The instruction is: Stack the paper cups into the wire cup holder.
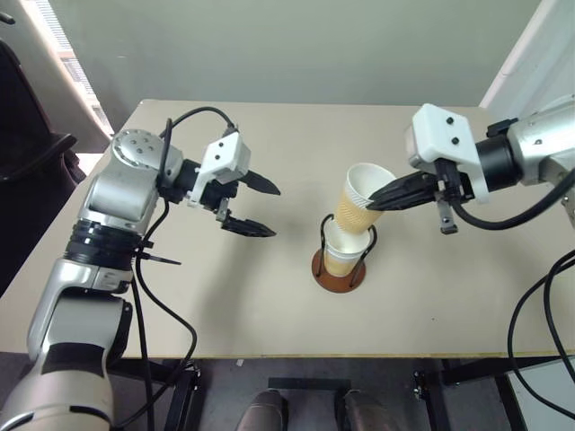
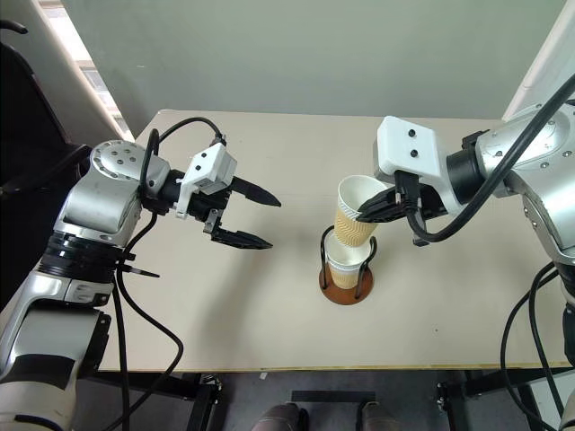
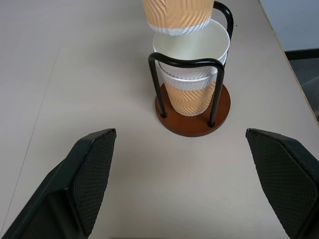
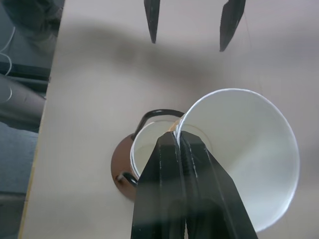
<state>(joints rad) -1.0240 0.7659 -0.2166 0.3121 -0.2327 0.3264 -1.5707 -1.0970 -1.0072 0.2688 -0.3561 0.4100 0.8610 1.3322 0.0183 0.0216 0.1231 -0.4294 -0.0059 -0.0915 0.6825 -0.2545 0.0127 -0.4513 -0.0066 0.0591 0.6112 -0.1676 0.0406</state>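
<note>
The wire cup holder (image 1: 339,280) stands mid-table on its reddish-brown base, with two nested paper cups (image 3: 192,74) inside its black loops. My right gripper (image 1: 373,204) is shut on the rim of another paper cup (image 1: 359,202). It holds this cup tilted just above the nested ones, its bottom over their opening. In the right wrist view the pinched fingers (image 4: 177,164) grip the held cup's white rim, with the holder (image 4: 122,162) below. My left gripper (image 1: 274,212) hovers open and empty to the left of the holder, pointing at it.
The beige table (image 1: 269,323) has its front edge near me and bare surface around the holder. A dark chair (image 1: 27,153) stands off the table's left side. Black cables (image 1: 530,314) hang off both arms.
</note>
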